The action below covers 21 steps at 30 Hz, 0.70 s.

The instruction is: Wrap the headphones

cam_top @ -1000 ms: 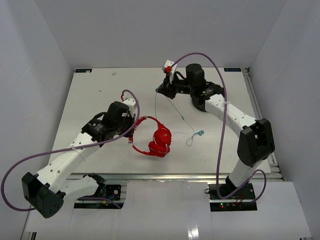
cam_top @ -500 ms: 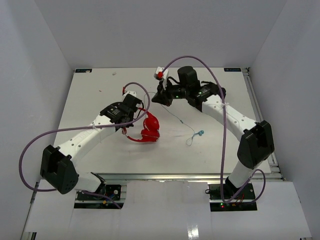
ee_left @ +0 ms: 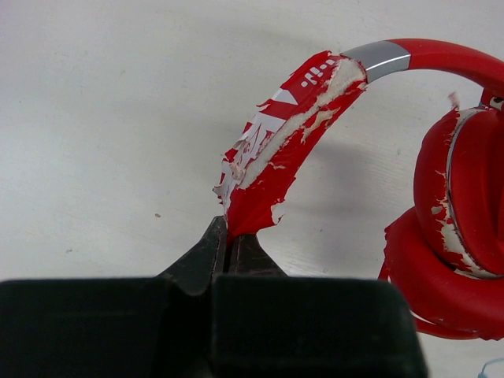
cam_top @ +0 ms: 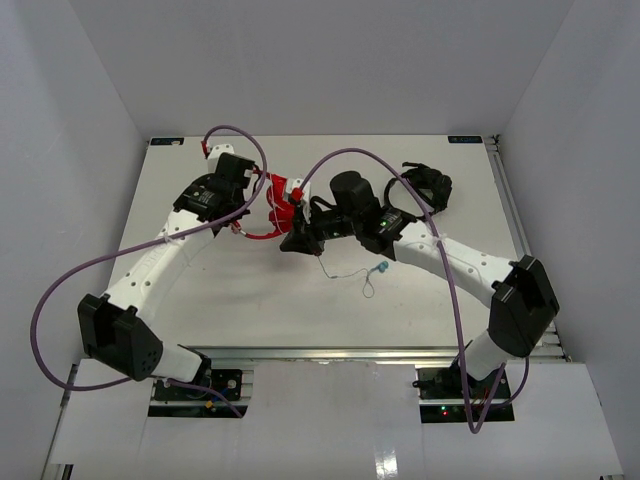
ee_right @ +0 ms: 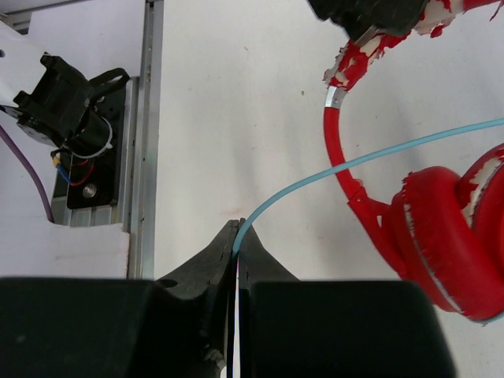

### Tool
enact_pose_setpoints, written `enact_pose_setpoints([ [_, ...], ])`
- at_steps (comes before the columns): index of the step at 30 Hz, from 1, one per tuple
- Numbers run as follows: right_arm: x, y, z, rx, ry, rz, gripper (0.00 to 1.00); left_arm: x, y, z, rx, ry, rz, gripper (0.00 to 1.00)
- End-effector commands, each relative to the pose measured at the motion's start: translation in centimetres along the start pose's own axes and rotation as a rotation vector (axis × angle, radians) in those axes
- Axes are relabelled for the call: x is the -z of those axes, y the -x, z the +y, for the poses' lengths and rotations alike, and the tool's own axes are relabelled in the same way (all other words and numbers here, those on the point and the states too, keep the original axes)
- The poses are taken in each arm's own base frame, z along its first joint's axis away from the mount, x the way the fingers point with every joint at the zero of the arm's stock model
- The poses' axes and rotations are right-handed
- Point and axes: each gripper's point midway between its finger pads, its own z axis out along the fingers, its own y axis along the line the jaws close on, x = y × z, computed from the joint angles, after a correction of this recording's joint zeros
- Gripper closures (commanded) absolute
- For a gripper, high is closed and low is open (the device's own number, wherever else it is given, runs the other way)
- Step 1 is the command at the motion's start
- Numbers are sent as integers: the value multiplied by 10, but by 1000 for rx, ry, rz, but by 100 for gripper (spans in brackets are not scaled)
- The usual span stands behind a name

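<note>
**Top view.** My two arms meet over the far half of the table [cam_top: 300, 315], toward 12 o'clock from my bases. The headphones [ee_right: 429, 232] sit between the two grippers, a little left of the table's midline. Whether the earcups touch the surface cannot be told.

**Left wrist view.** My left gripper [ee_left: 227, 236] is clenched on the middle of the headband [ee_left: 291, 134], where the red covering is torn and flaking to white. From the grip the band arches toward 1 o'clock, passes a grey slider [ee_left: 378, 57], and curves down to the two earcups [ee_left: 461, 228]. These are folded against each other at 3 o'clock of the view, and their padding is also chipped.

**Right wrist view.** My right gripper [ee_right: 238, 232] is pinched on the cable [ee_right: 370, 157], a thin pale blue line. It leaves the fingertips toward 2 o'clock, crosses the headband in the picture and runs off the right edge. The earcups lie at 3 o'clock of the fingertips. My left gripper shows between 12 and 1 o'clock, holding the band's frayed middle. My left arm's base [ee_right: 59, 94] sits at 10 o'clock, beside the table's edge rail [ee_right: 146, 157].

**Top view, remainder.** From my right gripper the slack cable trails on the table between 3 and 4 o'clock and ends in a plug [cam_top: 383, 267]. Black headphones [cam_top: 425, 185] lie apart at 3 o'clock of the red pair, near my right forearm.
</note>
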Motion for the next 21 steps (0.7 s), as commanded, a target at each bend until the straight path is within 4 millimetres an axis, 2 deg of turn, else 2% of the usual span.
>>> enact_pose_setpoints([
  [1, 5, 24, 20, 47, 38, -112, 92, 24, 52, 1, 161, -60, -136, 100],
  [6, 2, 7, 28, 45, 34, -149, 92, 37, 74, 4, 261, -103, -184, 100],
  [8, 2, 9, 28, 60, 31, -185, 92, 42, 80, 0, 300, -136, -199, 100],
  [12, -1, 1, 29, 60, 20, -204, 92, 54, 82, -13, 375, -238, -201, 100],
  [16, -1, -6, 20, 58, -33, -217, 92, 70, 84, -23, 444, -336, -198, 100],
  [21, 0, -7, 18, 71, -59, -271, 92, 88, 90, -23, 492, -396, -221, 100],
])
